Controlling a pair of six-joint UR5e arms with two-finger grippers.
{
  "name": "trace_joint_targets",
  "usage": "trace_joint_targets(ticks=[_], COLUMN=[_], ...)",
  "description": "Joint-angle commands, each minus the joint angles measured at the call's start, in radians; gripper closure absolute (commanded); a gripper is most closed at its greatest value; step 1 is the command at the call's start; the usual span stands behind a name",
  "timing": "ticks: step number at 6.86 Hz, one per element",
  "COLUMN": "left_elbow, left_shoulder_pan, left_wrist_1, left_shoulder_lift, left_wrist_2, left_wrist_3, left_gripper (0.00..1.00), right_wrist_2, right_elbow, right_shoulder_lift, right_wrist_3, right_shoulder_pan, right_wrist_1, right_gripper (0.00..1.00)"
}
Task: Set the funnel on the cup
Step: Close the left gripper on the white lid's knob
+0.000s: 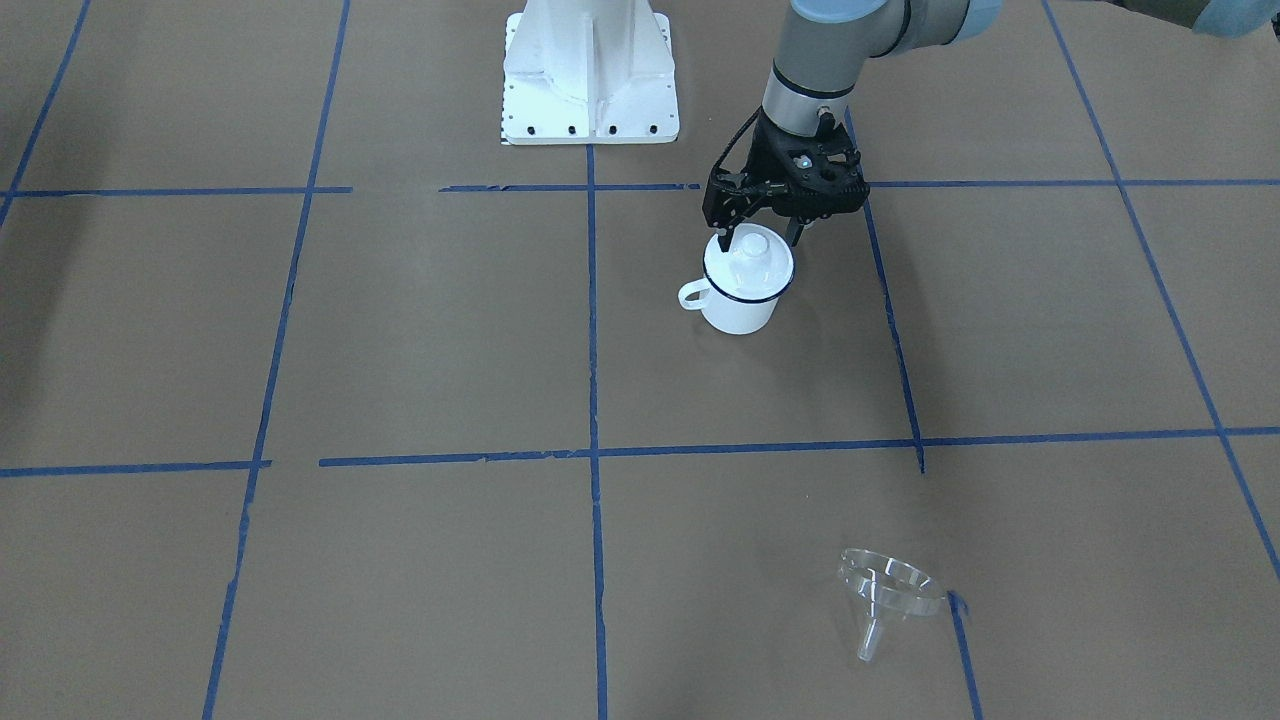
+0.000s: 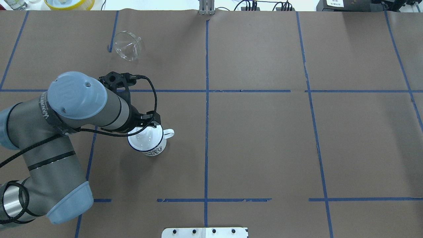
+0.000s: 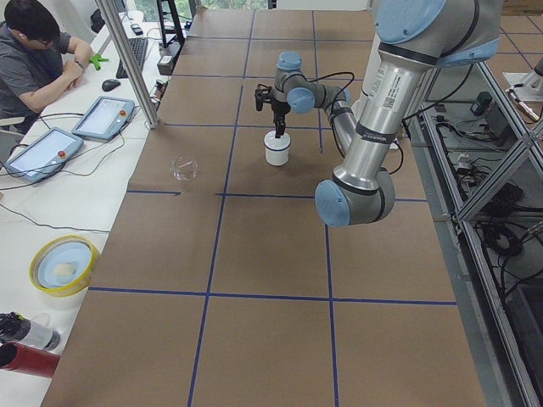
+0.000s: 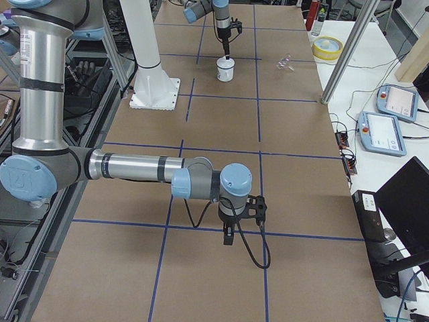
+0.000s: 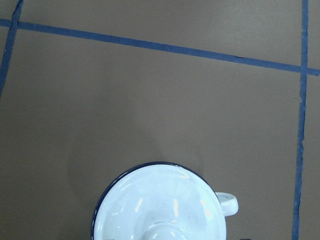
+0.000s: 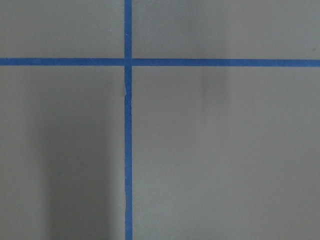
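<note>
The cup (image 1: 738, 312) is a white enamel mug with a dark blue rim, standing upright with a white domed, knobbed lid (image 1: 748, 262) on it. It also shows in the overhead view (image 2: 153, 151). My left gripper (image 1: 760, 240) hangs right over it, open, with one finger on each side of the lid's knob. The left wrist view shows the lid (image 5: 160, 205) just below the camera. The clear funnel (image 1: 890, 595) lies tilted on the table far from the cup, also in the overhead view (image 2: 127, 44). My right gripper (image 4: 228, 235) shows only in the exterior right view, far from both; I cannot tell its state.
The white robot base plate (image 1: 590, 80) is near the cup. A yellow bowl (image 3: 61, 264), bottles, tablets and a seated operator (image 3: 34, 51) are on a side bench past the table's edge. A metal post (image 3: 127, 59) stands at that edge.
</note>
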Motion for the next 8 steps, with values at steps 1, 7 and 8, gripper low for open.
trace_joint_targets(ticks=[1, 7, 8], left_elbow=[0.007, 0.004, -0.004], left_shoulder_pan=[0.002, 0.015, 0.013], left_wrist_1=[0.0, 0.0, 0.001], left_shoulder_lift=[0.002, 0.001, 0.001], left_wrist_2=[0.004, 0.004, 0.004], left_wrist_3=[0.001, 0.001, 0.001], left_gripper=[0.14, 0.83, 1.0], right_wrist_2=[0.0, 0.0, 0.0], right_elbow=[0.0, 0.0, 0.0], right_shoulder_lift=[0.0, 0.0, 0.0], right_wrist_3=[0.0, 0.0, 0.0], right_shoulder_pan=[0.0, 0.0, 0.0], right_wrist_1=[0.0, 0.0, 0.0], right_gripper=[0.0, 0.0, 0.0])
